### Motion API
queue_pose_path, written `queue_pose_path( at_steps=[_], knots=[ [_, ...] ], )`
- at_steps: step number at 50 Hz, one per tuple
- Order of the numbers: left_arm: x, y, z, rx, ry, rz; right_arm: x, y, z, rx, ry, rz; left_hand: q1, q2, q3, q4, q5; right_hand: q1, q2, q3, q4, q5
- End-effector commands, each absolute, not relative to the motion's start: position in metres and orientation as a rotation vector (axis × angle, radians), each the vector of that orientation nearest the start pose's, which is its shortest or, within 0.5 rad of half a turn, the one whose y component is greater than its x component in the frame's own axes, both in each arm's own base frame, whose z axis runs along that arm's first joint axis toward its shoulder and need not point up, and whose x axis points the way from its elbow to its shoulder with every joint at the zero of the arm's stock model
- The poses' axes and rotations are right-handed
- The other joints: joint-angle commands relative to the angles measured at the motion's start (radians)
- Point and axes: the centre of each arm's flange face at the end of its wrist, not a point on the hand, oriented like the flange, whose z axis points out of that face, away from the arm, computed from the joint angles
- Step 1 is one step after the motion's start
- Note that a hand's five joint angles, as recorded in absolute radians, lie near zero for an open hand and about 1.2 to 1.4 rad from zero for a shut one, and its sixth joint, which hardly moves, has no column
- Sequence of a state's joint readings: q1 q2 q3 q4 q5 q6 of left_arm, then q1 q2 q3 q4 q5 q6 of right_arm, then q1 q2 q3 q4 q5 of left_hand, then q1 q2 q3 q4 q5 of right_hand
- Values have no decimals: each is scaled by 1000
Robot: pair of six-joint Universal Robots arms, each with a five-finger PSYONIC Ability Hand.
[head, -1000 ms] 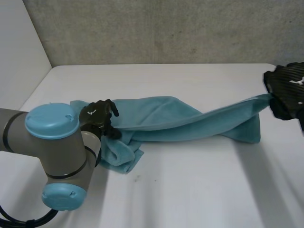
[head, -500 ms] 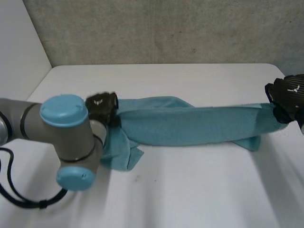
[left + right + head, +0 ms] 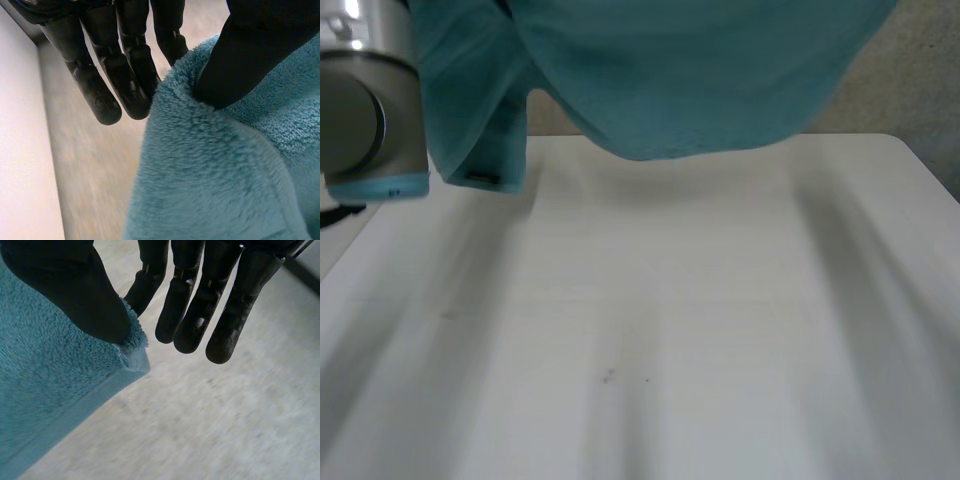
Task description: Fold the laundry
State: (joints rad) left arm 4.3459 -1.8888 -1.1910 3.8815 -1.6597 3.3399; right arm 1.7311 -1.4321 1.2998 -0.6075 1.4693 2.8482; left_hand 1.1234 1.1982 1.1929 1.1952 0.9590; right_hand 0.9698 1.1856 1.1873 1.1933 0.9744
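Teal towel (image 3: pixel 690 80), which half a second ago stretched low over the table (image 3: pixel 650 330) between the two hands, has been lifted clear of it. It now hangs across the top of the head view and sags in a broad curve in front of the grey wall (image 3: pixel 910 80). The left arm (image 3: pixel 365 110) has risen with it and stands at the towel's left end, where a hemmed flap dangles just beside it. The tabletop beneath has gone bare.

The wrist views show the grips. The left hand (image 3: pixel 130 75) presses its thumb into a rolled edge of the towel (image 3: pixel 215 175), pinching the pile against the nearest finger, while the other fingers reach out straight and close together beside the cloth. The right hand (image 3: pixel 195 315) holds a hemmed corner of the towel (image 3: pixel 50 390) the same way. Its thumb lies flat on top and one finger is tucked behind, with the remaining fingers straight and touching no cloth.
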Motion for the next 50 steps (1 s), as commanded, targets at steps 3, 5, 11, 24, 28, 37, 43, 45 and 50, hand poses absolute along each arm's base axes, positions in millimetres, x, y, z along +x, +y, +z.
queue_pose_path(
  at_steps=[3, 5, 11, 24, 28, 37, 43, 45, 50],
  knots=[
    [-251, -326, 269, 493, 1989, -2503, 205, -312, 287, -735, 1731, -2463, 273, 198, 203, 201, 263, 426, 211, 209, 203, 247],
    [-247, -318, 246, 525, 2106, -2394, 206, -305, 268, -767, 1799, -2374, 273, 198, 203, 201, 263, 426, 211, 209, 203, 247],
    [-233, -290, 187, 585, 2350, -2097, 204, -285, 230, -845, 1970, -2181, 273, 198, 203, 201, 263, 426, 211, 209, 203, 247],
    [-232, -292, 160, 591, 2393, -2028, 201, -269, 289, -851, 1861, -2323, -232, -307, -301, -303, -242, 426, 211, 209, 203, 247],
    [-234, -300, 154, 570, 2341, -2087, 200, -264, 308, -833, 1824, -2359, -232, -307, -301, -303, -242, 426, 211, 209, 203, 247],
    [-225, -310, 148, 445, 2262, -2085, 194, -254, 354, -758, 1713, -2472, -252, -327, -322, -324, -262, 426, 211, 209, 203, 247],
    [-215, -313, 148, 409, 2249, -2053, 174, -269, 362, -696, 1751, -2550, -261, -336, -331, -333, -271, 426, 211, 209, 203, 247],
    [-210, -311, 150, 403, 2242, -2041, 169, -272, 364, -682, 1760, -2566, -290, -365, -360, -362, -300, 426, 211, 209, 203, 247],
    [-201, -308, 147, 403, 2239, -2002, 158, -279, 365, -648, 1786, -2599, -305, -380, -375, -377, -315, 426, 211, 209, 203, 247]
  ],
)
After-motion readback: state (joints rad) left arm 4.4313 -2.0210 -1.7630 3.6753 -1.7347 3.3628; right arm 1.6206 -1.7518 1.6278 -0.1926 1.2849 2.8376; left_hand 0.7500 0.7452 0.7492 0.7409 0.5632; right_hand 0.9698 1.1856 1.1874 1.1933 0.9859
